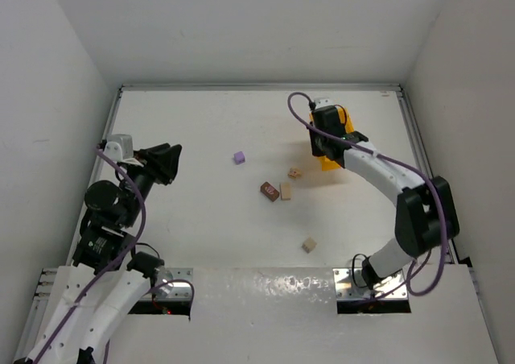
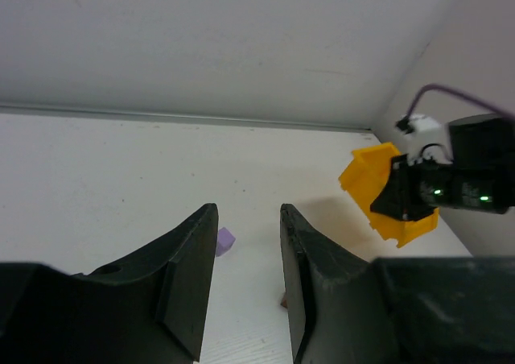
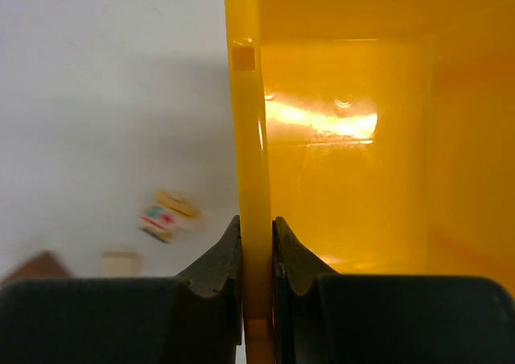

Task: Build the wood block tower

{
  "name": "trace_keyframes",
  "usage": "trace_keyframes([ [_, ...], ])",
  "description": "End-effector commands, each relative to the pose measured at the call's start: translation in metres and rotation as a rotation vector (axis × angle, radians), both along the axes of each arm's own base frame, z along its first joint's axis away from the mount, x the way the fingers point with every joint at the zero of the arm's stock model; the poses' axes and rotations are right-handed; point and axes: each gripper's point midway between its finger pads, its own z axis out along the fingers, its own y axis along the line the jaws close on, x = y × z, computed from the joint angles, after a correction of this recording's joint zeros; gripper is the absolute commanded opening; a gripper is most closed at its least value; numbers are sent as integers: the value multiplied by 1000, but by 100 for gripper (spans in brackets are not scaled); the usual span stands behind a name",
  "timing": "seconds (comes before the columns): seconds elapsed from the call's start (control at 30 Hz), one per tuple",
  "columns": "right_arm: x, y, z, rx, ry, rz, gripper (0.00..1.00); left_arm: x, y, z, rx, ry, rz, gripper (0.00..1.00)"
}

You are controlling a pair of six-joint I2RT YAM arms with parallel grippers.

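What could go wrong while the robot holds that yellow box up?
The right end effector pinches only one thin wall of the tilted yellow bin, so the bin might slip or twist out. It hangs close to the wooden blocks, so a fall could knock them farther apart.

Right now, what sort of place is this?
Likely a robot lab test cell: a white table boxed in by bare white walls, two robot arms bolted at its edge, wooden blocks scattered on it.
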Motion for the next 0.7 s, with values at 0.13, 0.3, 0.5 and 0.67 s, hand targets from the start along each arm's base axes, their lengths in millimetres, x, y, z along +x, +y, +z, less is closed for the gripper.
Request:
trace_keyframes([
  [0.13,19,-70,-23,-308,112,-128,0,-16,-6,19,-19,-64,-39,35],
  [0.3,42,-89,-38,-339,98,-151,0,-21,-10,22,-24,-77,-58,35],
  [0.5,53,-100,-77,-237,149,-188,0,-21,-12,20,-21,-72,-67,35],
  [0.67,56,-109,-89,-126,152,-226,8,-20,-13,18,-18,-63,-68,35],
])
